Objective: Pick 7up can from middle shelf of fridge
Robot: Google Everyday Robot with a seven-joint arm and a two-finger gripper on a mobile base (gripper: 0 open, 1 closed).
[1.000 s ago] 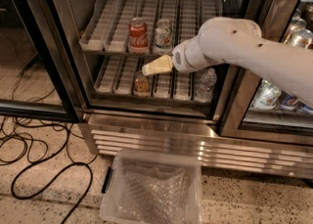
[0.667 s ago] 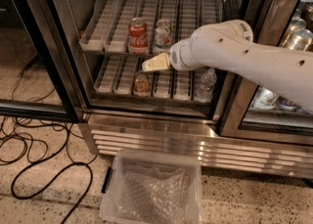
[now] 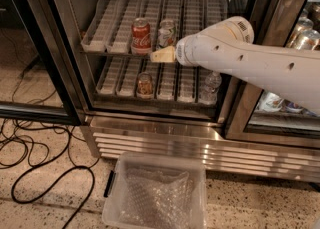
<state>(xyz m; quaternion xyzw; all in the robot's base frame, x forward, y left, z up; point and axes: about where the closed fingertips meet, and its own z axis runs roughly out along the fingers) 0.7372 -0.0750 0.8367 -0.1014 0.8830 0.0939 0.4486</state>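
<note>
Approach step. Claw [image 3: 161, 54] sits mid-frame, just below the 7up can [image 3: 166, 33] on the middle shelf [image 3: 107, 48], right of the Coke can [image 3: 141, 36]. Can't tell claw state. Next: lift, align, reach in.

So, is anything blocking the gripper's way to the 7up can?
Nothing visible does. The gripper sits just below and in front of the 7up can; the Coca-Cola can stands beside it, on the picture's left, not between.

I see the small whitish-silver, green-labelled 7up can [image 3: 166, 32] upright on the white-laned wire middle shelf [image 3: 111, 33] of the stainless steel fridge [image 3: 160, 140]. The cream gripper [image 3: 157, 55] is close at the can's six o'clock.
</note>
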